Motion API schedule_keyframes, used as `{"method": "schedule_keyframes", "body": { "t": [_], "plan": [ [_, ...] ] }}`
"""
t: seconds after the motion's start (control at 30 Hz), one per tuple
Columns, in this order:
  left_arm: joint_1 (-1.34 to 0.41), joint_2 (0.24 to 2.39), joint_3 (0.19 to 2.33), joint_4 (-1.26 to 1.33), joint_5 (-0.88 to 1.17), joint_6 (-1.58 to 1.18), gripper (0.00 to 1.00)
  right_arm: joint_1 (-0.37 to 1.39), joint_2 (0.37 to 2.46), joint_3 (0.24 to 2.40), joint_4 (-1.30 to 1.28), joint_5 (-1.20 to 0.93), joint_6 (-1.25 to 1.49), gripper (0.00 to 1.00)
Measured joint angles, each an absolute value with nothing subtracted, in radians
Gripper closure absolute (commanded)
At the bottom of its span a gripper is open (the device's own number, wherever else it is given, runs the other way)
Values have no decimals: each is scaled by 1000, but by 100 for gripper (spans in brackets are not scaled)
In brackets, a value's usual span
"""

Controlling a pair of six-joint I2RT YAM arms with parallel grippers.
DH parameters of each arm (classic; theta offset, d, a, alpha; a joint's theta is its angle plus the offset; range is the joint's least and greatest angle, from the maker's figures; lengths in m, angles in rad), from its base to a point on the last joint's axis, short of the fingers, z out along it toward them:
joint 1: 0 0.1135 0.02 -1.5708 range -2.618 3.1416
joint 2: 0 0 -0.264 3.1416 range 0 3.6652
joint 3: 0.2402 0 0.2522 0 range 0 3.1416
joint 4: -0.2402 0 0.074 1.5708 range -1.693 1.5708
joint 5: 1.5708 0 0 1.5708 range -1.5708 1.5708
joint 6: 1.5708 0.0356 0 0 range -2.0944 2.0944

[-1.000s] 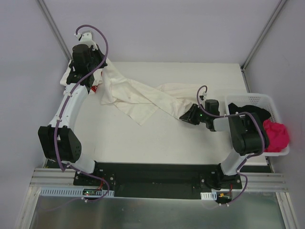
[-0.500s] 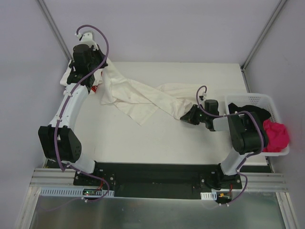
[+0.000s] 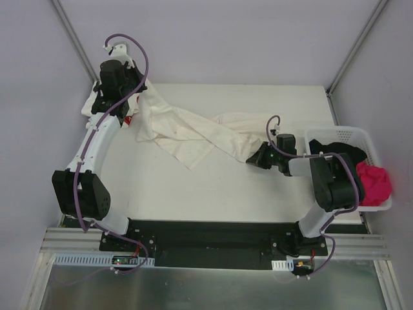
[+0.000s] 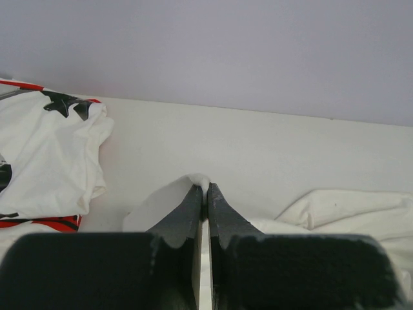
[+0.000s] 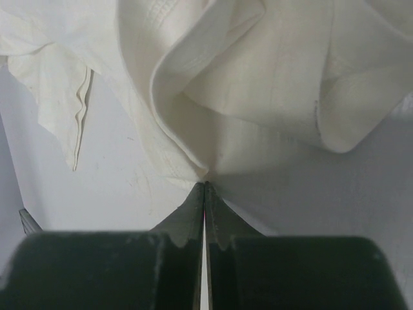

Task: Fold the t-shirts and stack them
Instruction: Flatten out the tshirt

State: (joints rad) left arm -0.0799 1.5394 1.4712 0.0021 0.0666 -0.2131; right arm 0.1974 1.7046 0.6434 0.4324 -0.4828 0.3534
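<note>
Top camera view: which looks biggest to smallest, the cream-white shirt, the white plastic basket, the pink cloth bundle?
Top, unranked: plain cream-white cloth t-shirt and white perforated plastic basket cover similar area, the shirt longer.
Smallest: crumpled bright pink cloth bundle inside that basket.

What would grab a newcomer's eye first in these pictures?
The long cream-white t-shirt strung diagonally across the table, pinched at its far-left end by the left gripper and at its near-right end by the right gripper. Next, the bright pink cloth in the white basket at the table's right edge.
</note>
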Motion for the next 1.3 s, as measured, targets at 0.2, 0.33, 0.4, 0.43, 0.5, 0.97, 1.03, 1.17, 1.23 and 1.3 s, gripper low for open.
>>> {"method": "schedule_keyframes", "body": {
  "t": [0.2, 0.33, 0.4, 0.43, 0.5, 0.97, 1.03, 1.17, 1.23, 1.3],
  "plan": [
    [-92, 1539, 1471, 2, 57, -205, 100, 197, 1647, 639, 375, -442, 342, 99],
    [-100, 1541, 1471, 2, 46, -197, 100, 198, 1558, 640, 308, -408, 319, 99],
    [-104, 1546, 1471, 2, 44, -197, 100, 198, 1507, 644, 272, -392, 306, 99],
    [-105, 1549, 1471, 2, 43, -197, 100, 199, 1485, 653, 247, -377, 300, 99],
    [-107, 1552, 1467, 2, 43, -197, 100, 199, 1451, 679, 208, -354, 292, 99],
    [-221, 1527, 1448, 1, 17, -158, 100, 226, 1408, 1228, -9, -96, 98, 99],
    [-234, 1497, 1448, 0, 13, -144, 100, 241, 1388, 1307, -27, -44, 42, 99],
    [-242, 1422, 1457, -2, -2, -119, 100, 266, 1341, 1419, -70, 44, -57, 99],
    [-242, 1396, 1491, -15, -8, -108, 100, 278, 1319, 1468, -83, 94, -106, 99],
    [-242, 1383, 1545, -36, -10, -94, 100, 287, 1301, 1497, -92, 137, -145, 99]
  ]
}}
